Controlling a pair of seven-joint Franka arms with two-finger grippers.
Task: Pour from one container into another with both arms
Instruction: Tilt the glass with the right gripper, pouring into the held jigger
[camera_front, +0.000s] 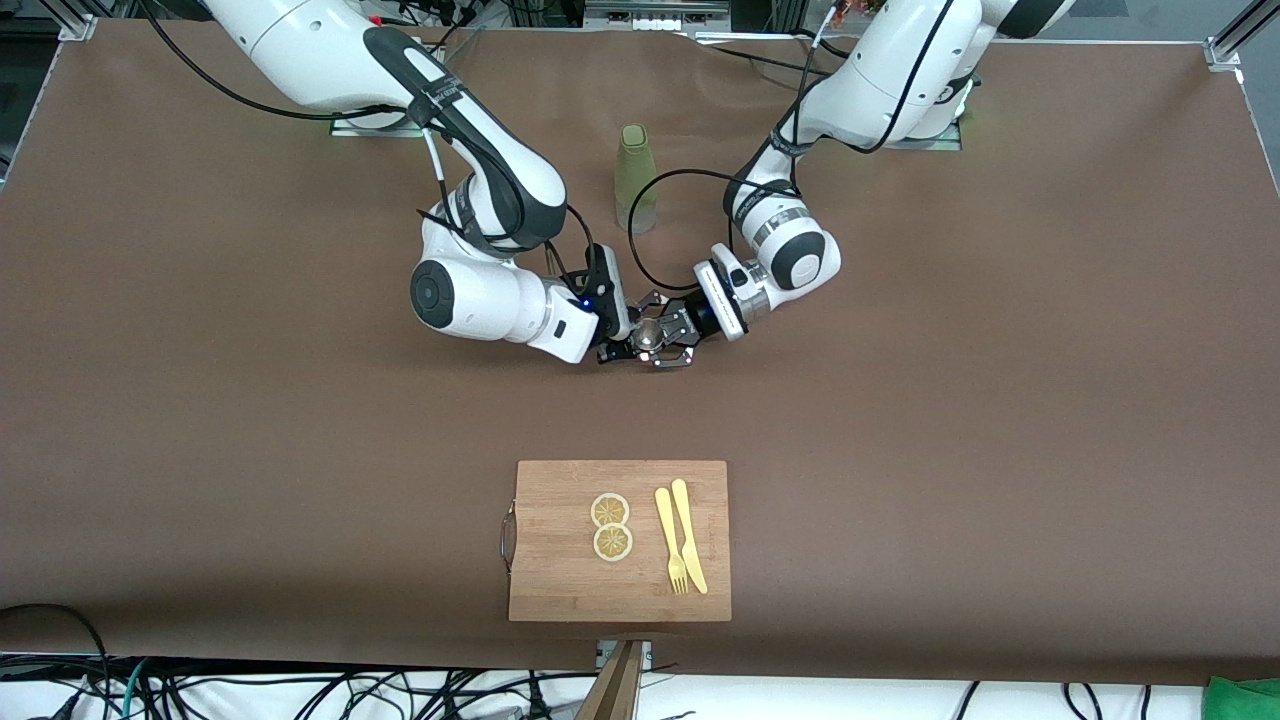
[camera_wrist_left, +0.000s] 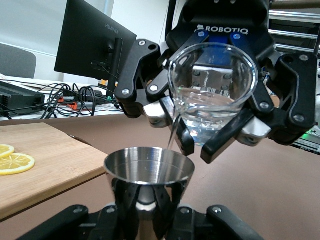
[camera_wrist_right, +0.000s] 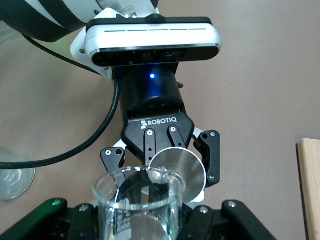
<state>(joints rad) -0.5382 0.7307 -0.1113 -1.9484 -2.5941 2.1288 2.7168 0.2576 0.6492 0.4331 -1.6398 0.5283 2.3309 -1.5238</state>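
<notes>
Over the middle of the table the two grippers meet. My left gripper (camera_front: 672, 340) is shut on the stem of a small steel measuring cup (camera_wrist_left: 149, 167), held upright with its mouth open upward. My right gripper (camera_front: 622, 348) is shut on a clear glass beaker (camera_wrist_left: 212, 95) holding some water, tilted above the steel cup. A thin stream runs from the beaker's lip into the cup. In the right wrist view the beaker (camera_wrist_right: 140, 200) sits between my right gripper's fingers, with the steel cup (camera_wrist_right: 180, 170) just past its rim.
A tall green bottle (camera_front: 635, 180) stands between the arms' bases. A wooden cutting board (camera_front: 560, 580) lies near the front edge with two lemon slices (camera_front: 610, 525) and a yellow fork and knife (camera_front: 680, 540) on it.
</notes>
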